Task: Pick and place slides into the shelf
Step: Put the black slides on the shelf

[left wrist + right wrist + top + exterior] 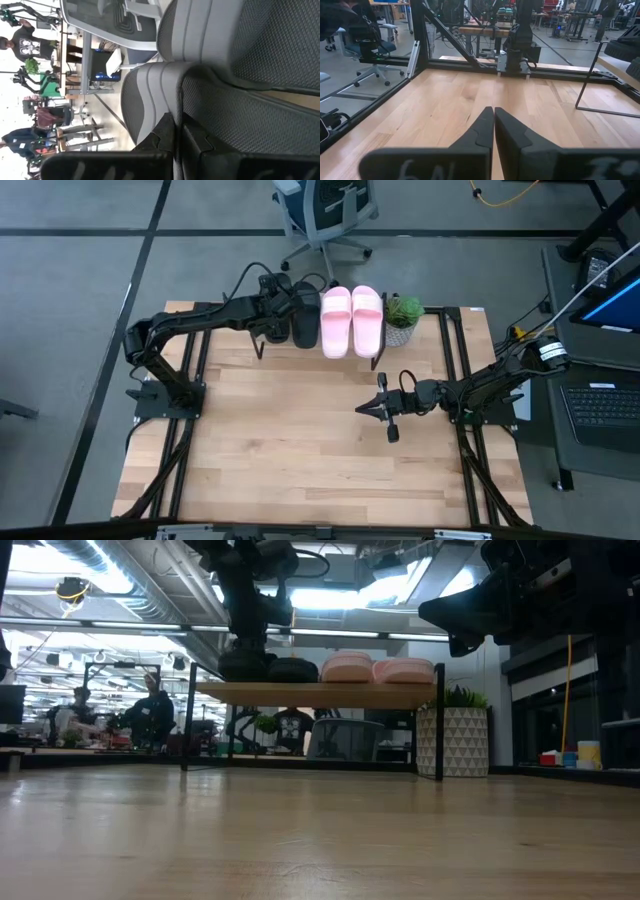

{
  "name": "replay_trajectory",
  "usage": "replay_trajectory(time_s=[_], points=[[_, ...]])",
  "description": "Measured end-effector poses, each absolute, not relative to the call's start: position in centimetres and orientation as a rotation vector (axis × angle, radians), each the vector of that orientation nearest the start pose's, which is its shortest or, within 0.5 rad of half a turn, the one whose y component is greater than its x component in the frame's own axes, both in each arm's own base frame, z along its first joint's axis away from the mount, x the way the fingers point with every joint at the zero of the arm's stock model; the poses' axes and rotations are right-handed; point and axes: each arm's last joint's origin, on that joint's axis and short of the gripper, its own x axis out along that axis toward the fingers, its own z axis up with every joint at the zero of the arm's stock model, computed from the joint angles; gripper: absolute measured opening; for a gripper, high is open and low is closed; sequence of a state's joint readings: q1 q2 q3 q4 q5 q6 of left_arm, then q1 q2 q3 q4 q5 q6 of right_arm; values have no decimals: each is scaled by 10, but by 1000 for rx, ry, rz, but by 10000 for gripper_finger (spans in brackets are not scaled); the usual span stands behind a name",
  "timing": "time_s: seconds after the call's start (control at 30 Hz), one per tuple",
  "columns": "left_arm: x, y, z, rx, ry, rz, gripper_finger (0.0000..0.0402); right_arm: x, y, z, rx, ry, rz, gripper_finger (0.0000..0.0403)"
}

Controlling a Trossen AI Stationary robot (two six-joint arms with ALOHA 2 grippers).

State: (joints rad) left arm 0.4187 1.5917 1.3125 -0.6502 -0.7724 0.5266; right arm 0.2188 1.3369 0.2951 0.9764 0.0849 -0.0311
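All of the slides lie flat on the shelf at the table's far edge. The two pale pink ones sit side by side, with one black slide to their left. The second black slide lies farthest left, under my left gripper, which is shut. My right gripper is shut and hovers above the table's right middle, holding nothing. My left gripper is shut, with a strap edge between its fingers. Its fingertips lie at the edge of the mesh strap of the leftmost black slide, coming slanting down from the table's left. The slide lies flat on the shelf top.
A small green plant in a patterned white pot stands just right of the shelf. Black frame rails run along both sides of the table. The wooden tabletop stretches bare in front of the shelf. People and an office chair show beyond the far edge.
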Motion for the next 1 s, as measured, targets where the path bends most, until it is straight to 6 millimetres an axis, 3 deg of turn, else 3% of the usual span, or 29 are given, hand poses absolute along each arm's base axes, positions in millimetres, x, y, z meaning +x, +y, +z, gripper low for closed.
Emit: replay_trajectory(time_s=[0.4, 0.7, 1.0], points=[[291, 157, 284, 544, 1231, 794, 2, 226, 48, 173, -41, 61, 134, 18], [287, 154, 261, 553, 1272, 776, 2, 226, 48, 173, -41, 56, 135, 18], [289, 156, 261, 568, 1249, 777, 6, 226, 48, 173, -43, 55, 135, 18]])
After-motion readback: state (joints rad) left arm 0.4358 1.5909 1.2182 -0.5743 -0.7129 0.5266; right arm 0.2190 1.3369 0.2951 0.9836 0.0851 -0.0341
